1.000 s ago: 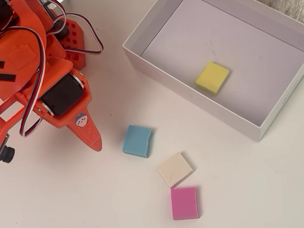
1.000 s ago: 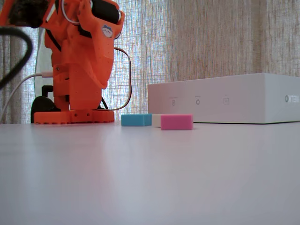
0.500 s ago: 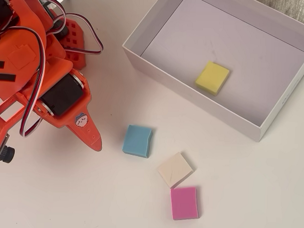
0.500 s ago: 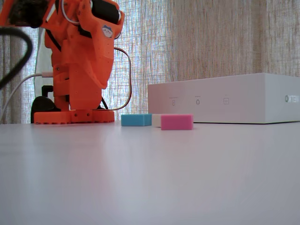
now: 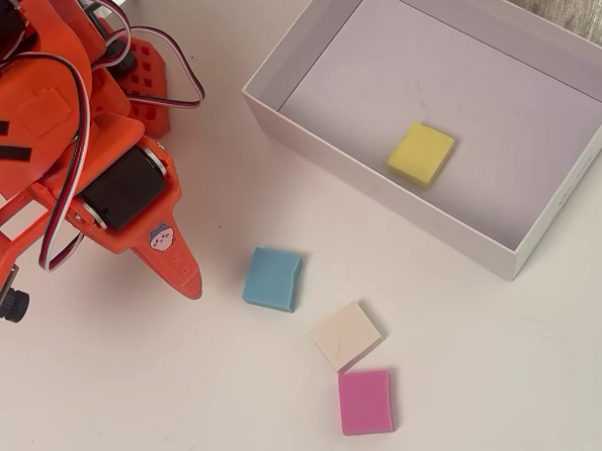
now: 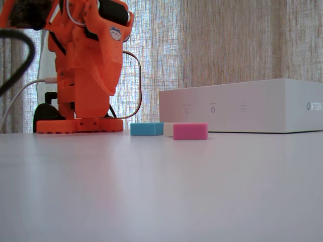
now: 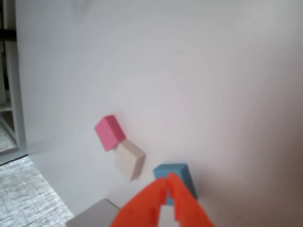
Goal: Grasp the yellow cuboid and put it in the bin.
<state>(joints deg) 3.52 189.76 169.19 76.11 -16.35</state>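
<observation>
Right up front, near side: bare white table (image 6: 161, 191), wide and pale in the fixed view.
Pink block: nearest of the loose blocks (image 6: 190, 131), lying flat on the table; in the overhead view (image 5: 364, 402) it sits lowest in the picture, its corner just at the cream block.
Cream block: just behind the pink one (image 5: 347, 335), turned at an angle; in the fixed view only a sliver shows between pink and blue.
Blue block: to the left of the cream one in the overhead view (image 5: 272, 278), apart from it, flat on the table; in the wrist view (image 7: 177, 177) it lies right behind the fingertips.
Gripper: orange, raised off the table (image 5: 185, 279), its tip pointing down toward the blue block without touching it; in the wrist view (image 7: 168, 182) the two fingertips meet, nothing between them.
Arm: orange body with looping wires (image 6: 88, 65), standing on its base at the left of the fixed view.
Bin: white box with low walls (image 5: 382, 184), beyond the loose blocks; its long side wall faces the fixed camera (image 6: 242, 108).
Yellow cuboid: inside the bin (image 5: 421, 154), flat on the pale floor near the closer wall, clear of the gripper.
Far back: a woven curtain (image 6: 227, 45) with light coming through.
</observation>
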